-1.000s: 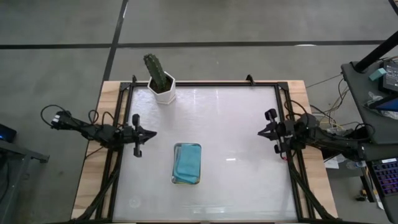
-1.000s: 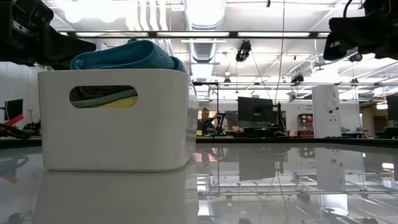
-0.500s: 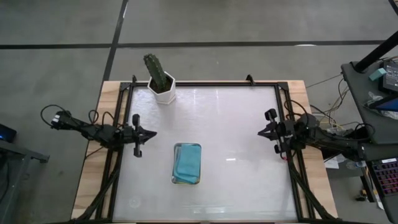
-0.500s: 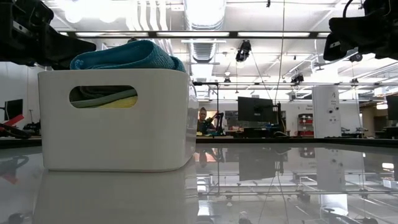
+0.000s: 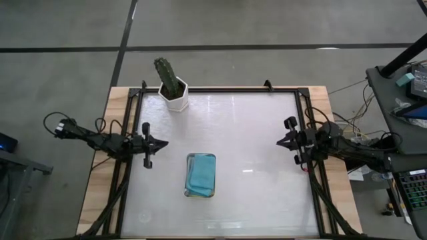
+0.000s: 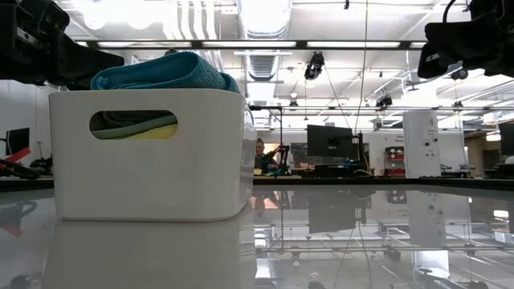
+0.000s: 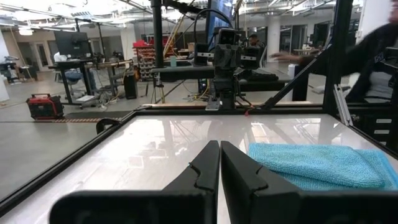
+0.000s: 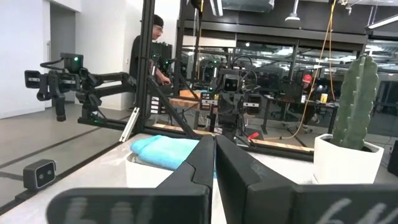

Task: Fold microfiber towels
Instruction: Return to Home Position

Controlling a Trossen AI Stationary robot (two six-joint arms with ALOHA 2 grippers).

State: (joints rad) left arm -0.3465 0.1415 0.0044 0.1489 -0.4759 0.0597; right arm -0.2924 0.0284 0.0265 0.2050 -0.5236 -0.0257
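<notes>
A white tray (image 5: 200, 193) stands on the table a little left of the middle, toward the near edge. Folded microfiber towels lie stacked in it: a teal one (image 5: 199, 175) on top (image 6: 165, 72), with grey and yellow ones (image 6: 136, 125) showing through the tray's handle hole. My left gripper (image 5: 164, 143) hovers shut at the table's left edge, pointing level toward the right, left of the tray and clear of it. My right gripper (image 5: 278, 143) hovers shut at the right edge, pointing left. The left wrist view shows the teal towel (image 7: 314, 163); the right wrist view shows it too (image 8: 165, 151).
A cactus in a white pot (image 5: 173, 90) stands at the table's far left corner. Black frame rails (image 5: 303, 113) run along the table's edges. Bare white tabletop (image 5: 253, 140) lies between the tray and the right arm. People show in the room beyond.
</notes>
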